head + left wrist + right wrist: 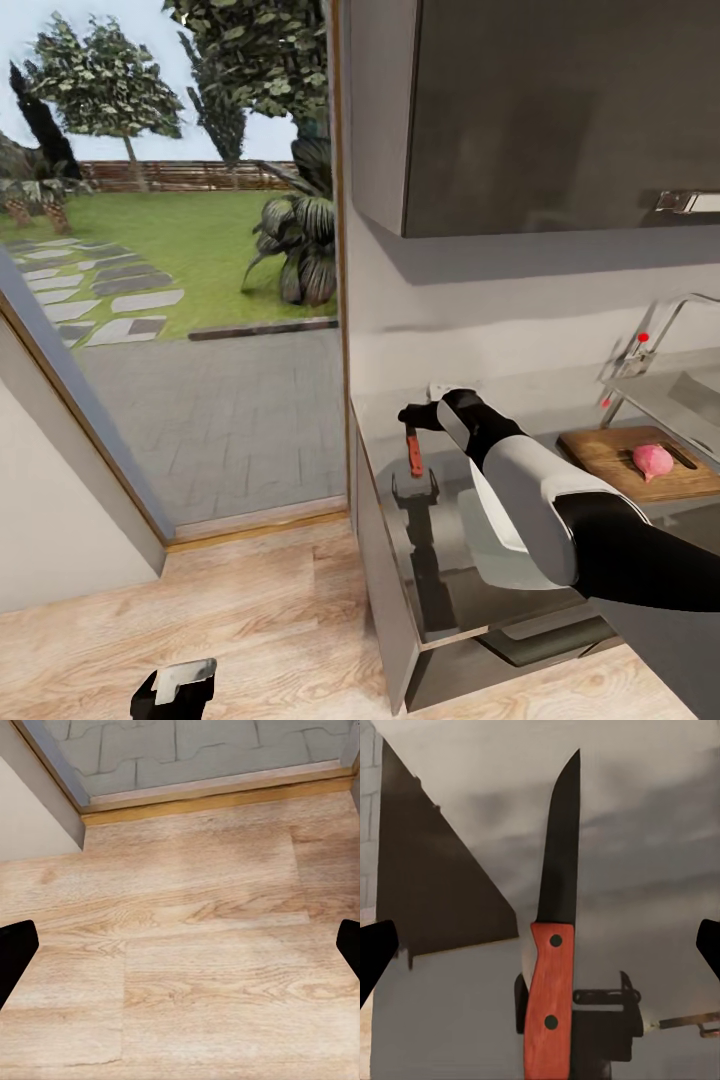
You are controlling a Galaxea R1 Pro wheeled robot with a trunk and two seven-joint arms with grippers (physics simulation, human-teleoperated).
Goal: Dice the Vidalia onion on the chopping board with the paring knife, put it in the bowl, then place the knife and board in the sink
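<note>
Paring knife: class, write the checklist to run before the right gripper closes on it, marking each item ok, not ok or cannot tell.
1. Right gripper open: ok, fingers spread wide.
2. Paring knife centred between them: ok.
3. Knife lying on the countertop: ok.
4. Fingers low enough to meet the handle: cannot tell.
5. Onion waiting on the chopping board: ok, whole.
6. Left gripper out of the way: ok, low over the floor.

Paring knife (pixel 551 967): red handle, two rivets, dark pointed blade, flat on the glossy grey table (pixel 400 520) near its left end. Pink onion (pixel 653 460) whole, sitting on the brown chopping board (pixel 610 462) beside the sink (pixel 690 395).
</note>
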